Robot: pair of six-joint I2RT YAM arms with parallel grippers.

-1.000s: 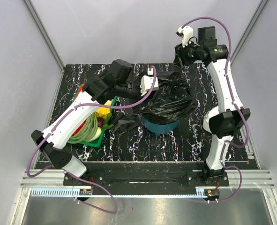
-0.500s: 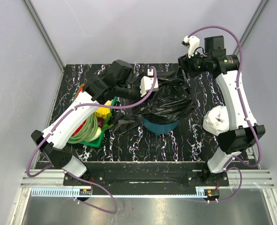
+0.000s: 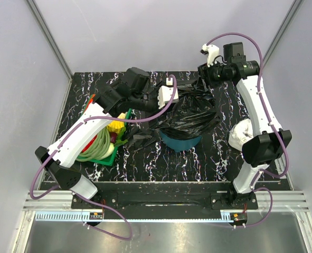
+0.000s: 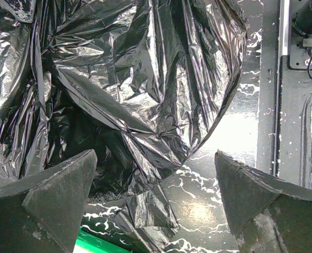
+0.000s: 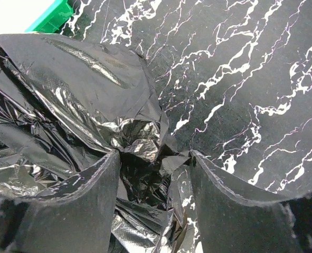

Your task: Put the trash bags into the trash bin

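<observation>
Top external: we're seeing the trash bin [image 3: 180,142] standing mid-way across the table [image 3: 203,163], w/ the big trash bag [image 3: 190,113] draping over its mouth; only the bin's 6 o'clock wall is showing. Film is spilling off at 9 o'clock toward the green tray [image 3: 107,158], & a strand is rising at 12 o'clock to the right arm's wrist. Left wrist: the left gripper [image 4: 154,158] is hovering over the bag's crinkled film, fingers spread wide, holding nothing. Right wrist: the right gripper [image 5: 154,155] is closing on a wad of bag film btwn its tips, the rest fanning toward 9 o'clock.
</observation>
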